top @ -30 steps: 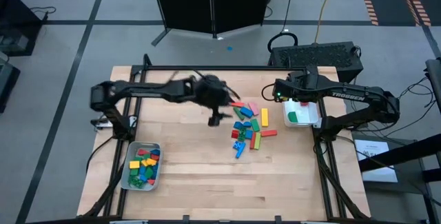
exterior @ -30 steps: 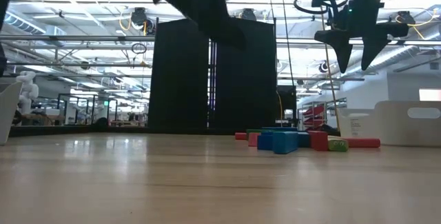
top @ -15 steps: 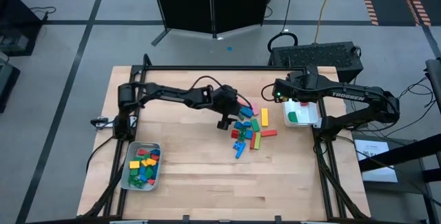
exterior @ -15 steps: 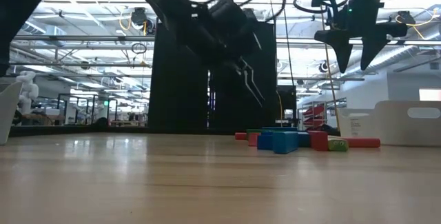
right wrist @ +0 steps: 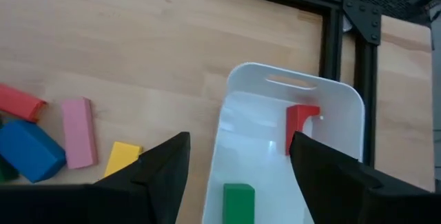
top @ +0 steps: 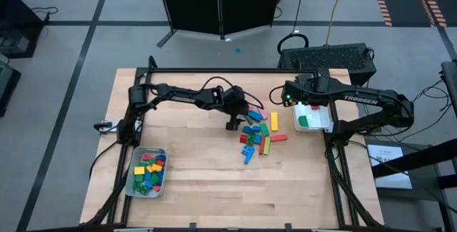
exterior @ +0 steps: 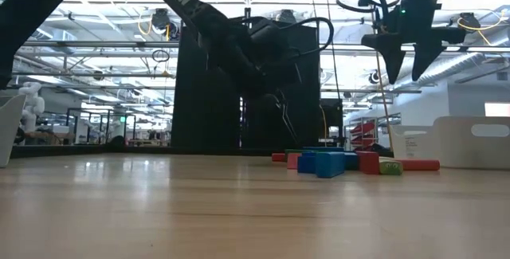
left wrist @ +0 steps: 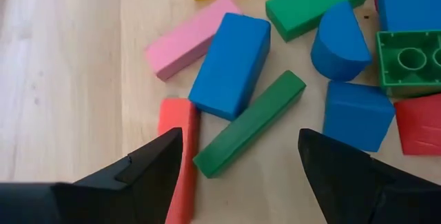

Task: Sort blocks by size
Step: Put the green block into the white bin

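Several loose blocks [top: 257,132] lie in a pile on the wooden table, right of centre. My left gripper [top: 238,119] hangs open just above the pile's left edge, pointing slantwise down. In the left wrist view a green bar [left wrist: 251,124] lies between its fingers, with a red bar [left wrist: 178,156] by one fingertip and a blue block [left wrist: 231,65] beyond. In the low view the fingertips [exterior: 288,135] stop a little above the blocks. My right gripper [exterior: 406,60] waits open, high over the white tray [right wrist: 289,148], which holds a red block [right wrist: 300,124] and a green block [right wrist: 238,200].
A grey tray [top: 146,171] at the near left holds several mixed blocks. The white tray [top: 312,118] stands at the table's right edge, beside the pile. Bare wood lies in front of the pile and across the near middle of the table.
My left gripper has come down from high above the table and moved right toward the block pile, tipping further downward, and it has stayed open. The blocks have not moved. My right gripper has kept its place over the white tray.
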Robot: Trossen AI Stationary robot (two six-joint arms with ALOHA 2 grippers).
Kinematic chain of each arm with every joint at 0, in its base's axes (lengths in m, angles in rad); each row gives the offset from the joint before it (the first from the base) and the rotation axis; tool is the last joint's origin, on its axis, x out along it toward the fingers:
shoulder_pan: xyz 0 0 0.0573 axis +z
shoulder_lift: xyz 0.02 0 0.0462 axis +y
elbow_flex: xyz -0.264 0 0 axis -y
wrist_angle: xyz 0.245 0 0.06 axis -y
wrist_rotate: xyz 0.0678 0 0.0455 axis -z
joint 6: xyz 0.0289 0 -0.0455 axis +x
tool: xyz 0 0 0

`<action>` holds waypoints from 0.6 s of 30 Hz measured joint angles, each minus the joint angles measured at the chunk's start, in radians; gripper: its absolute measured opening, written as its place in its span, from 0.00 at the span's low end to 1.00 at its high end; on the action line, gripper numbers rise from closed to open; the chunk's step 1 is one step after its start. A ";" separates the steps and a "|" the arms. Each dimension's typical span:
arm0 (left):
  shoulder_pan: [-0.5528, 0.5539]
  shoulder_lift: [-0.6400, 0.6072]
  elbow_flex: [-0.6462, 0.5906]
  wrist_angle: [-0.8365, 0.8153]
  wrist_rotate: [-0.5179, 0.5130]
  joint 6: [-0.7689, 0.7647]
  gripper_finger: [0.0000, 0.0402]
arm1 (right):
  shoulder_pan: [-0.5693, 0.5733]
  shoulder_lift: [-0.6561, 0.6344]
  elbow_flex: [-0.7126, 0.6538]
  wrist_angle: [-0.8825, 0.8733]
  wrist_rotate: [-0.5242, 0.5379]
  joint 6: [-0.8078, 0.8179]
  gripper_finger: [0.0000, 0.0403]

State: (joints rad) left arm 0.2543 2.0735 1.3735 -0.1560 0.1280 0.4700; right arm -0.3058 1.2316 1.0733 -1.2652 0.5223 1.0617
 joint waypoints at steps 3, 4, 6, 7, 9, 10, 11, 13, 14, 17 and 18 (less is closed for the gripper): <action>0.001 0.000 0.000 0.000 0.035 0.015 0.72 | 0.000 0.000 0.000 0.022 0.000 -0.014 0.60; 0.000 0.003 0.000 0.001 0.043 0.015 0.72 | 0.000 0.000 0.000 0.030 0.000 -0.019 0.60; -0.001 0.014 0.001 0.008 0.049 0.009 0.72 | 0.000 0.000 0.000 0.040 0.000 -0.032 0.60; -0.001 0.018 0.001 -0.004 0.050 0.008 0.72 | 0.000 0.000 0.000 0.043 0.000 -0.035 0.60; -0.004 0.033 0.000 0.005 0.051 0.008 0.72 | 0.000 0.000 0.000 0.048 -0.001 -0.035 0.60; -0.005 0.037 0.001 0.013 0.050 0.009 0.72 | 0.000 0.000 0.000 0.049 -0.001 -0.035 0.60; -0.006 0.037 0.001 0.008 0.047 0.008 0.72 | 0.000 0.000 0.000 0.051 -0.003 -0.035 0.60; -0.008 0.054 0.001 0.038 0.031 0.008 0.72 | 0.000 0.000 0.000 0.053 -0.004 -0.035 0.60; -0.009 0.060 0.002 0.044 0.024 0.007 0.72 | 0.000 0.000 0.000 0.056 -0.004 -0.035 0.60; -0.008 0.062 0.000 0.036 0.023 0.007 0.72 | 0.000 0.000 0.000 0.061 -0.006 -0.035 0.60; -0.008 0.064 0.002 0.035 0.026 0.007 0.72 | 0.000 0.000 0.000 0.063 -0.007 -0.035 0.60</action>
State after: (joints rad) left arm 0.2462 2.1372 1.3757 -0.1214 0.1542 0.4767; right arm -0.3058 1.2320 1.0733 -1.2025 0.5156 1.0267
